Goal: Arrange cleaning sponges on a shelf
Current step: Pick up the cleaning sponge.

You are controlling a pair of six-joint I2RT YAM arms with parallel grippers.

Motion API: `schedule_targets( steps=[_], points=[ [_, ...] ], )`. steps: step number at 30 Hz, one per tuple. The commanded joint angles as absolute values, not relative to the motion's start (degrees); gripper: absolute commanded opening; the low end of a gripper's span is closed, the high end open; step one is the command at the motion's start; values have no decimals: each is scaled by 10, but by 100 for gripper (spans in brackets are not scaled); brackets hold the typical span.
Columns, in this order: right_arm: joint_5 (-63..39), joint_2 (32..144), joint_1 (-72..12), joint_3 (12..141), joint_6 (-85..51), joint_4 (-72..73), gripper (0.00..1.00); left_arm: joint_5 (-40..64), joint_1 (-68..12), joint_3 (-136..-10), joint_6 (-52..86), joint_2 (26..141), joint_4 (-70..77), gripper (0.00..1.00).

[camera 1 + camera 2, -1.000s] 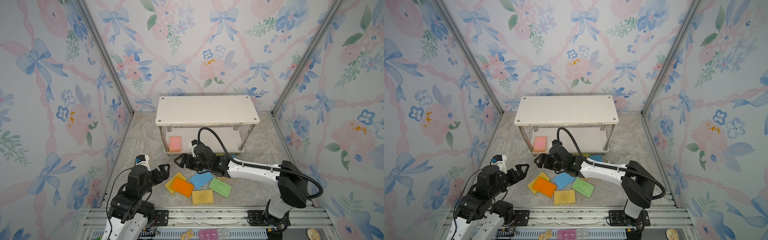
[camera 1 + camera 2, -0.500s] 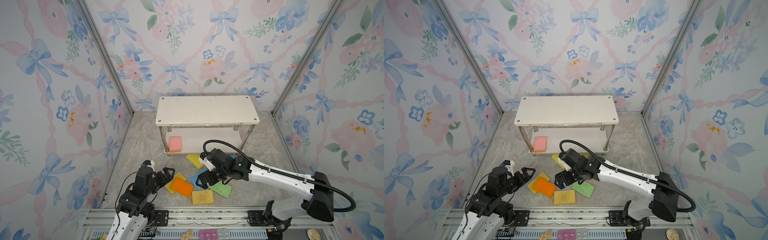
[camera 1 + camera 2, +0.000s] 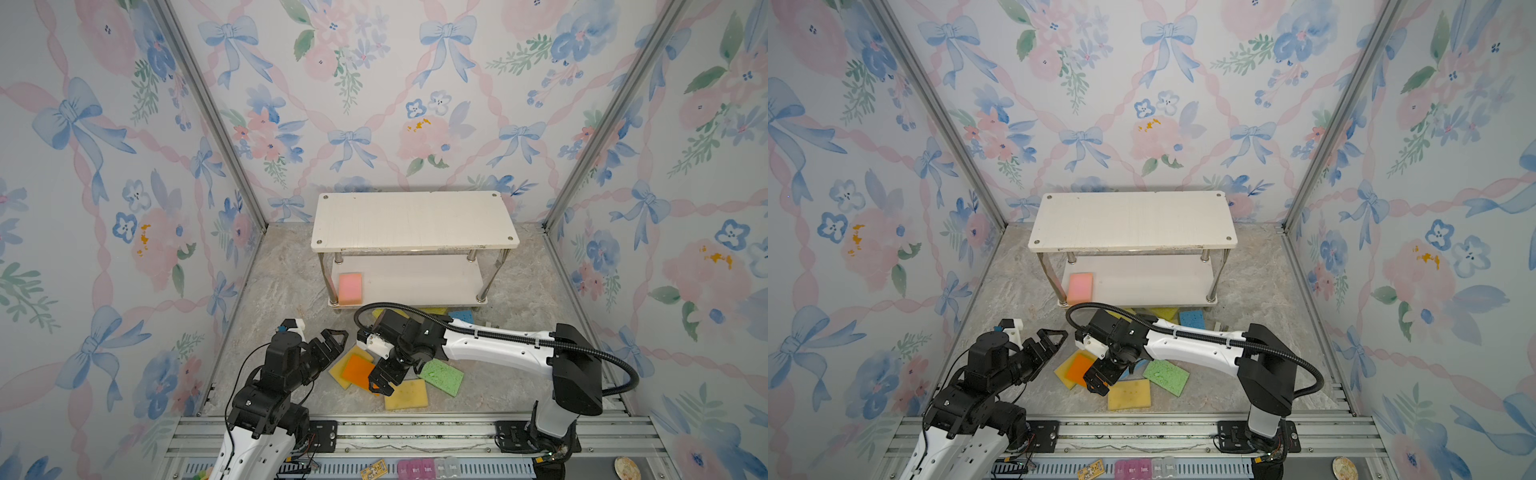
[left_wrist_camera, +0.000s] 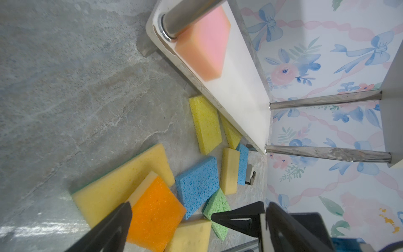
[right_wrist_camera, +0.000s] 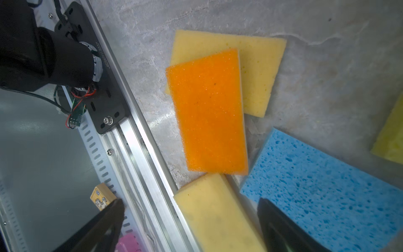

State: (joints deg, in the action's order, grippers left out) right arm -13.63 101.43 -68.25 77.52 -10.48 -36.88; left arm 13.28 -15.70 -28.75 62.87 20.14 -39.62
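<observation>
Marble floor [image 3: 291,282] bears loose sponges [image 3: 441,376]; shelf [image 3: 411,220] holds one pink sponge [image 3: 350,288], lower tier; left tool [image 4: 170,210], right tool [image 5: 189,201] gape empty.

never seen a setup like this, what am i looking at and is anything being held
Two robot arms, left arm and right arm, sit on a front rail. Two pictures look down on the booth; two come from cameras on the wrists. A white two-tier shelf stands at the back with a pink sponge on its lower board. Other sponges lie on the grey floor, among them an orange sponge on a yellow sponge. The left fingers and right fingers are open, holding nothing.
</observation>
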Motion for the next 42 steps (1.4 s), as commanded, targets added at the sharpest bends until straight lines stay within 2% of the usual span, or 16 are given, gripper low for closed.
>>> schedule_targets(
  steps=[1,9,19,21,32,42],
  points=[
    [-81,1037,-700,809,-70,-373,97,113,-155,-322,622,215,-408,98],
    [-42,1090,-715,833,-81,-357,97,103,-154,-345,609,220,-423,98],
    [-24,1138,-731,854,-96,-339,100,1,-155,-412,600,203,-516,98],
    [-18,1149,-732,860,-99,-343,97,-6,-155,-420,594,199,-521,98],
    [54,1165,-735,855,-125,-330,90,-3,-155,-427,589,196,-523,98],
    [52,1180,-743,860,-126,-322,92,3,-155,-414,595,186,-523,98]
  ],
)
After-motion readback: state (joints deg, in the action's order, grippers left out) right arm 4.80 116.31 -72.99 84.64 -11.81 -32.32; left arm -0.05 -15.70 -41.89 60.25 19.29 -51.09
